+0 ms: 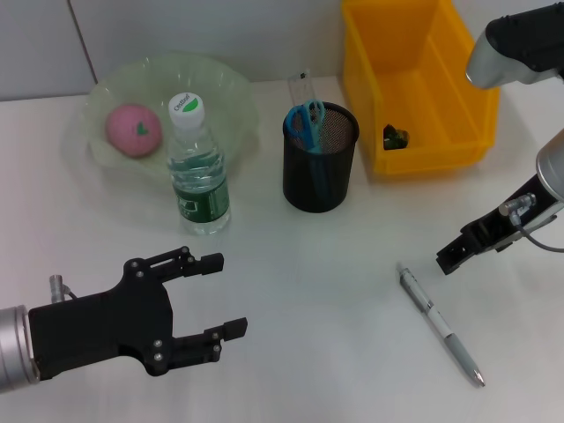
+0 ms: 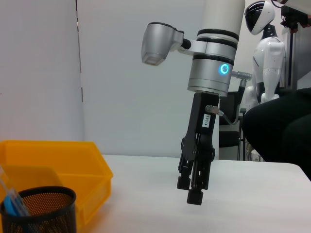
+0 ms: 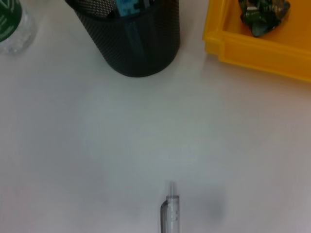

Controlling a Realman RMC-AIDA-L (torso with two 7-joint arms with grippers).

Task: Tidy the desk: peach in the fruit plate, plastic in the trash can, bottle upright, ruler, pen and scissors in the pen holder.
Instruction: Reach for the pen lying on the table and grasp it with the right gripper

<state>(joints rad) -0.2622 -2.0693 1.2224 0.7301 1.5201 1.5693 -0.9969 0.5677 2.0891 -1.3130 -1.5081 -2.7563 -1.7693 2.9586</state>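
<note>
Your right gripper (image 1: 446,260), fingers apart and empty, is hovering at 1 o'clock of the pen (image 1: 439,324) | pen is lying flat on the counter (image 1: 335,352), at 5 o'clock of the pen holder (image 1: 319,159) | risk: closing off-centre is likely rolling the pen away | left gripper (image 1: 216,295) is idling, fingers spread.

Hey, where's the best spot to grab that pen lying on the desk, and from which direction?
Probably the middle of the barrel, from straight above. The pen lies flat on the bare desk, so only its long sides offer a pinch; set the fingers across its length. The right gripper hovers closest, near its clip end.
</note>
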